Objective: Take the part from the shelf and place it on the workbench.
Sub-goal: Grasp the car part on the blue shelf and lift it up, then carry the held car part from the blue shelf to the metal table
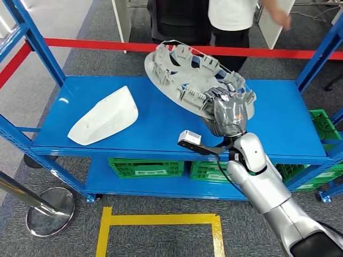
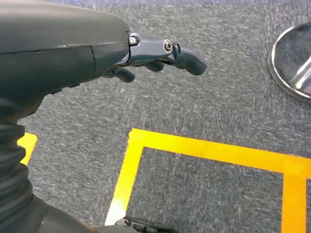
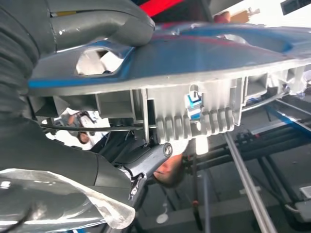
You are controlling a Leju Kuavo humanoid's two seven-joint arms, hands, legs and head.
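Right hand grips the grey ribbed part at its near edge, holding it tilted just above the blue shelf. White cover lies on the shelf, well apart. Left hand hangs over grey carpet, fingers loosely extended, grasping nothing.

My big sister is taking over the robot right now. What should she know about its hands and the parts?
Right hand: grips the grey ribbed part at its near end; the part is tilted up off the blue shelf.
Left hand: holds nothing, fingers loosely curled, hanging over the grey carpet by the yellow floor tape.
White part: lies on the left of the same shelf, untouched.
Done: the grey part is grasped and partly raised.
Left: lift it clear and set it on the workbench.
A person stands behind the red barrier tape.
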